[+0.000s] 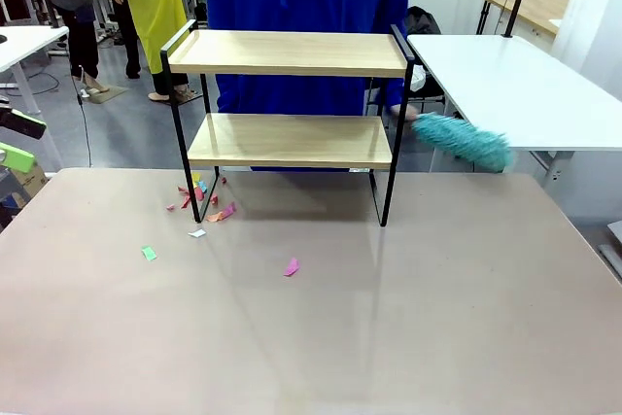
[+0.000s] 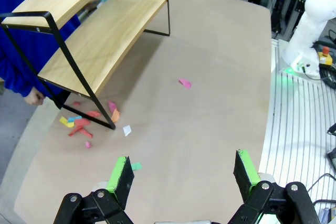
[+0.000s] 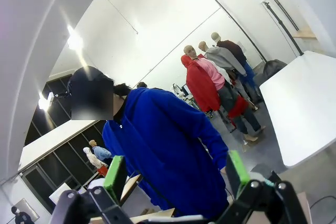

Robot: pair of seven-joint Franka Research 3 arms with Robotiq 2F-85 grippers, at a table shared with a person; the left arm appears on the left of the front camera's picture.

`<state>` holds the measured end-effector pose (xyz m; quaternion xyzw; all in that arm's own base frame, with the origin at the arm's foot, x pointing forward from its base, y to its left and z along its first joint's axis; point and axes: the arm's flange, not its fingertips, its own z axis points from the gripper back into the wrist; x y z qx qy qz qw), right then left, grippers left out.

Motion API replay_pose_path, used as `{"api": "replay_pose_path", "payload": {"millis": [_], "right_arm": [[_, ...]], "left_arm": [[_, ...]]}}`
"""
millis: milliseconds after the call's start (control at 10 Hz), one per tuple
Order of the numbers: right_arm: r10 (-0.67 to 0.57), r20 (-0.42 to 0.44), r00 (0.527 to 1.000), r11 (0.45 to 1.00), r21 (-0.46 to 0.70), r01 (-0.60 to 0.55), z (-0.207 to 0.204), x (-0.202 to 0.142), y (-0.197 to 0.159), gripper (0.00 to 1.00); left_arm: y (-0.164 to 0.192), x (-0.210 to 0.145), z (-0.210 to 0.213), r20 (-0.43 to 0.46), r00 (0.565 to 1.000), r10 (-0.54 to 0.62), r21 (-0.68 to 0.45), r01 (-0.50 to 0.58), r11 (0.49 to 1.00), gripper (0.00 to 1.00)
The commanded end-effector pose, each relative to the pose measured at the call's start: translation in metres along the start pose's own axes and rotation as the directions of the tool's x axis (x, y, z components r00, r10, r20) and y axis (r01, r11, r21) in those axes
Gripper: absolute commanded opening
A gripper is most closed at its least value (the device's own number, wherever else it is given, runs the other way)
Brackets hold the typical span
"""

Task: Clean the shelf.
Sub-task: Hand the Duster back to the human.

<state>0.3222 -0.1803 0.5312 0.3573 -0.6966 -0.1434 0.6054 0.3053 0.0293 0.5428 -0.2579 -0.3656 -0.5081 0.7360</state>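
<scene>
A person in blue (image 1: 306, 7) holds a teal duster (image 1: 462, 140) beside the shelf (image 1: 290, 94); paper scraps (image 1: 209, 206) litter the table (image 1: 389, 337).

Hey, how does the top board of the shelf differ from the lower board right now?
The top board sits high and carries raised black side rails at each end; the lower board sits beneath it, between the legs, without such rails. The teal duster hangs beside the lower board's right end, well below the top board. Both are light wood, bare on top, and held in the same thin black frame, with scraps of coloured paper on the table below.
</scene>
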Motion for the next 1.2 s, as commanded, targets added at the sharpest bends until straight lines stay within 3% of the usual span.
{"api": "replay_pose_path", "payload": {"millis": [0,1100], "right_arm": [[0.000,0.007,1.000,1.000,-0.002,0.000,0.0009,0.0003,0.0012,1.00],[0.000,0.007,1.000,1.000,-0.002,0.000,0.0009,0.0003,0.0012,1.00]], "left_arm": [[0.0016,0.0011,-0.0015,0.022,1.000,-0.015,-0.007,0.015,1.000,1.00],[0.0016,0.0011,-0.0015,0.022,1.000,-0.015,-0.007,0.015,1.000,1.00]]}}
